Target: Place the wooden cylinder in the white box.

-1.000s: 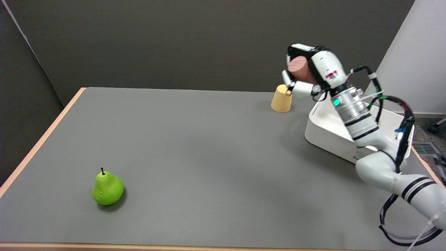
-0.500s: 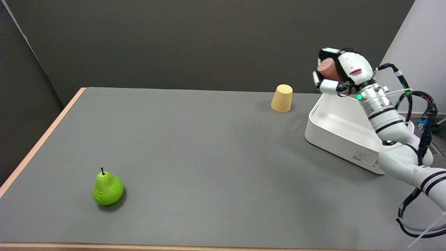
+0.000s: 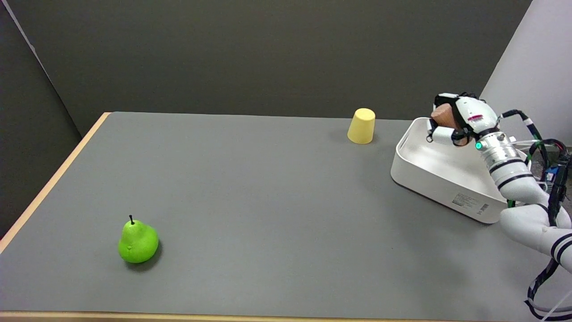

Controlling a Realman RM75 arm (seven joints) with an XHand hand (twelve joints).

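Cylinder: reddish-brown wooden cylinder (image 3: 443, 117) clamped in right hand (image 3: 460, 120) fingers (image 3: 440, 134), above shallow white plastic box (image 3: 435, 176).
Change: hand carried rightward, lower, now over box's far end.
Room: grey bench (image 3: 250, 201) wide open between yellow upturned cup (image 3: 361, 126) and green pear (image 3: 137, 241).

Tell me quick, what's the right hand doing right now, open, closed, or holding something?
Right hand: holding the wooden cylinder, raised above the white box.
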